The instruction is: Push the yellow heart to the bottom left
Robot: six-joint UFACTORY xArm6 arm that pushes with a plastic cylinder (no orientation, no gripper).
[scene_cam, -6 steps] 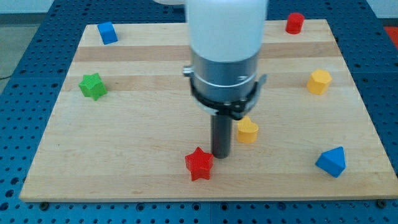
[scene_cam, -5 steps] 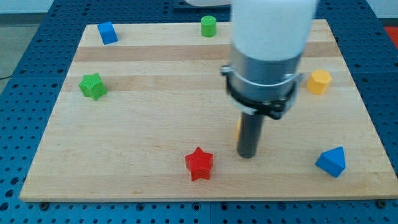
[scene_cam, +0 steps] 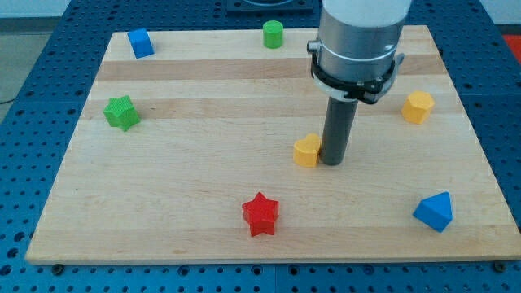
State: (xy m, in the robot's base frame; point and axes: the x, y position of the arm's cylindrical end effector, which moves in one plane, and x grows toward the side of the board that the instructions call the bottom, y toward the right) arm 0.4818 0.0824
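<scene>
the yellow heart sits a bit right of the board's middle, well apart from the bottom left corner it's meant for. our tip is right against its right side, touching or as good as, can't tell for sure. it's a plain rod, nothing to open or close, holds nothing. key relation: heart lies to the view's left of our tip, so a push leftward carries it, but we judge the tip needs to be more up-right of the heart to send it down-left. red star is below-left of the heart, near the likely path, could get clipped. green star far left, blue cube top left, green cylinder at top, yellow hexagon right, blue block bottom right. all on the wooden board.
</scene>
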